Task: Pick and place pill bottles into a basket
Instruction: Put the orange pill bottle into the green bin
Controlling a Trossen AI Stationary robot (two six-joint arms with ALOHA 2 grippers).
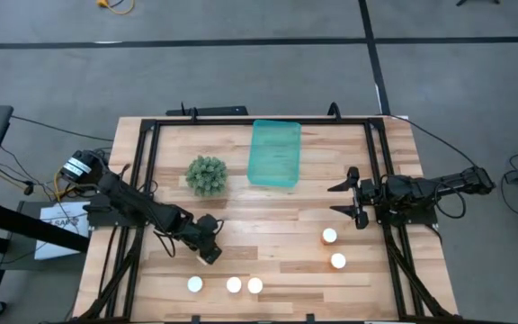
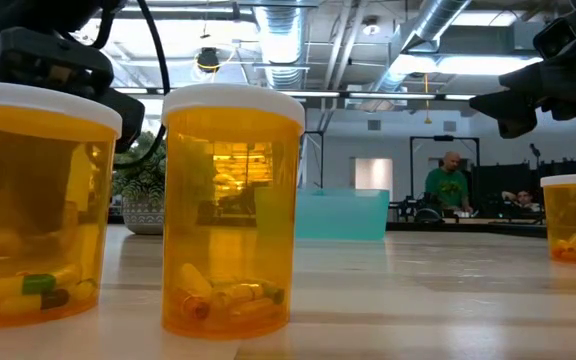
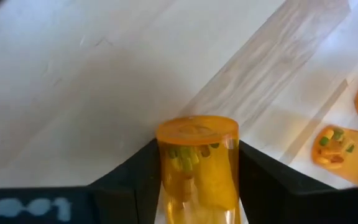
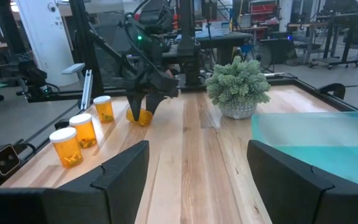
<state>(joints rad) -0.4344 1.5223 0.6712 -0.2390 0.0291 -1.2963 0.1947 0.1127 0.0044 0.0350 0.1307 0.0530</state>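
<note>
Pill bottle (image 3: 197,165) in left pincer (image 1: 208,249), mid-table

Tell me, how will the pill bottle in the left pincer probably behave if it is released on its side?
The pill bottle, clamped between the left pincer fingers, looks like a smooth rigid cylinder, so on its side it would likely roll across the wooden table. Only a few capsules show inside, so it is probably light. The glossy plastic may slip under a weak grip.
</note>
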